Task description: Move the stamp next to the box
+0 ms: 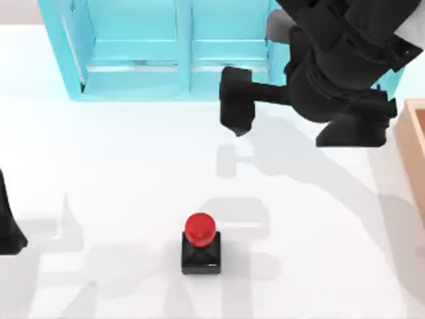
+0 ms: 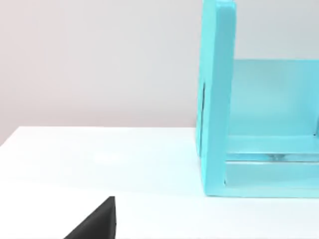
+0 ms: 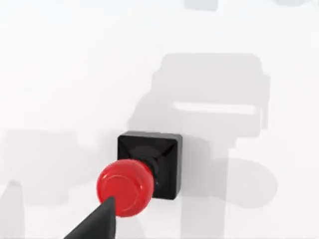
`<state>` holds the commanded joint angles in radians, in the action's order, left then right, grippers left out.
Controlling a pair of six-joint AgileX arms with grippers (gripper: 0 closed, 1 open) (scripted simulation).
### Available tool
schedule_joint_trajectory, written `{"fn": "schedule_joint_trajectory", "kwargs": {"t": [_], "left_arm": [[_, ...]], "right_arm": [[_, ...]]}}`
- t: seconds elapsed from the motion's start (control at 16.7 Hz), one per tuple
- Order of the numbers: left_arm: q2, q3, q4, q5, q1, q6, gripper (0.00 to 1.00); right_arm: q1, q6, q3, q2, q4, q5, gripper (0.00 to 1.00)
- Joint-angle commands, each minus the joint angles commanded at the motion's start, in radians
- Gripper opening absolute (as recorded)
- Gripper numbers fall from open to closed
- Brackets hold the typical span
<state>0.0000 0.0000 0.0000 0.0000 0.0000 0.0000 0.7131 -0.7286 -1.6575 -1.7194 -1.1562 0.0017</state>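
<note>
The stamp [image 1: 200, 243] stands upright on the white table near the front centre, a black square base with a glossy red knob [image 3: 124, 187] on top. Nothing touches it. My right gripper [image 1: 238, 127] hangs above the table in front of the shelf unit, well behind the stamp and slightly to its right. The right wrist view looks down on the stamp [image 3: 149, 162]. The tan box [image 1: 413, 149] shows partly at the table's right edge, far from the stamp. My left arm [image 1: 9, 229] is parked at the left edge.
A large light-blue shelf unit [image 1: 166, 60] stands along the back of the table, also seen in the left wrist view [image 2: 217, 99]. The right arm's dark body [image 1: 345, 66] overhangs the back right. White tabletop lies between the stamp and the box.
</note>
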Motion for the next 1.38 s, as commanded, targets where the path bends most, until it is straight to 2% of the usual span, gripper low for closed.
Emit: {"fn": "schedule_joint_trajectory", "kwargs": {"t": [0.3,0.6,1.02,1.38], "left_arm": [[0.0,0.0,0.0,0.0,0.0,0.0,1.0],[0.0,0.0,0.0,0.0,0.0,0.0,1.0],[0.0,0.0,0.0,0.0,0.0,0.0,1.0],[0.0,0.0,0.0,0.0,0.0,0.0,1.0]], "right_arm": [[0.144,-0.148,-0.343,-0.355,-0.234,0.001,1.0],[0.206,-0.21,-0.493,-0.511,-0.335,0.001,1.0],[0.202,-0.208,-0.474,-0.509,-0.317,0.001,1.0],[0.205,-0.21,-0.228,-0.518,-0.057,0.001,1.0]]}}
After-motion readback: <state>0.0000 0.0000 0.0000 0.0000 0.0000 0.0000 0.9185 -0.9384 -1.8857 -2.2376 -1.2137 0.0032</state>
